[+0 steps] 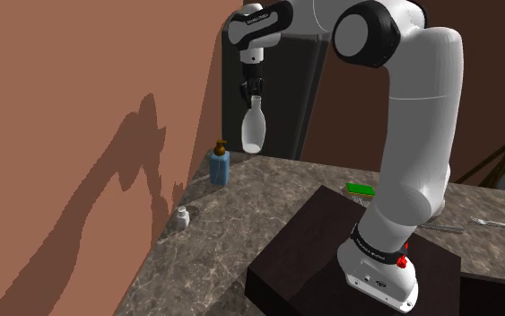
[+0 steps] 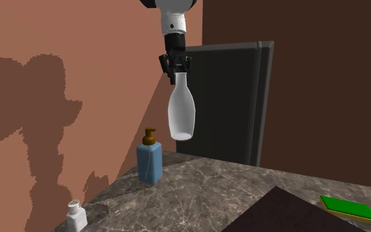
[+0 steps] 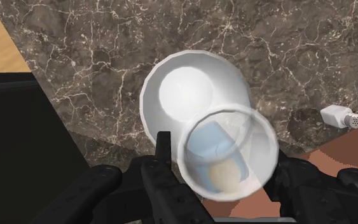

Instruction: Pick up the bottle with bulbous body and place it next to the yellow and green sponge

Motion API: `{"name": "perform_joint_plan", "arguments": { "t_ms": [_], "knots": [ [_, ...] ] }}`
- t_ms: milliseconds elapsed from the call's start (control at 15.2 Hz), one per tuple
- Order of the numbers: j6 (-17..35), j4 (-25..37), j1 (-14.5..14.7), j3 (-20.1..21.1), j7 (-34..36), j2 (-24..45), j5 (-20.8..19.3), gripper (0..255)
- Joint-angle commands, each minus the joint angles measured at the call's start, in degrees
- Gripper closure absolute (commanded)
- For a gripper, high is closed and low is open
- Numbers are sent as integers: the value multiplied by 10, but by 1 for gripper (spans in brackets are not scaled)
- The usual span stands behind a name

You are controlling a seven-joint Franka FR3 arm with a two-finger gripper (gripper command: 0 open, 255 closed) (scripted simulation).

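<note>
white bottle [image 2: 181,109] hanging from claw [image 2: 176,66], airborne

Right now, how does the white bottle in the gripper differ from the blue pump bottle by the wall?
The white bottle hangs aloft, neck clasped by the gripper; the blue pump bottle stands on the counter. The white bottle is bulbous; the blue pump bottle is boxy with a brown pump. Both are neck-up.
</note>
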Motion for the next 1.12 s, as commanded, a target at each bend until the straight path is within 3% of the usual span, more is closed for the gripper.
{"name": "perform_joint_plan", "arguments": {
  "t_ms": [0,1056],
  "knots": [
    [-14,11,0,0,0,-3,-1,255],
    [-133,132,-5,-2,-3,-2,-1,255]
  ]
}}
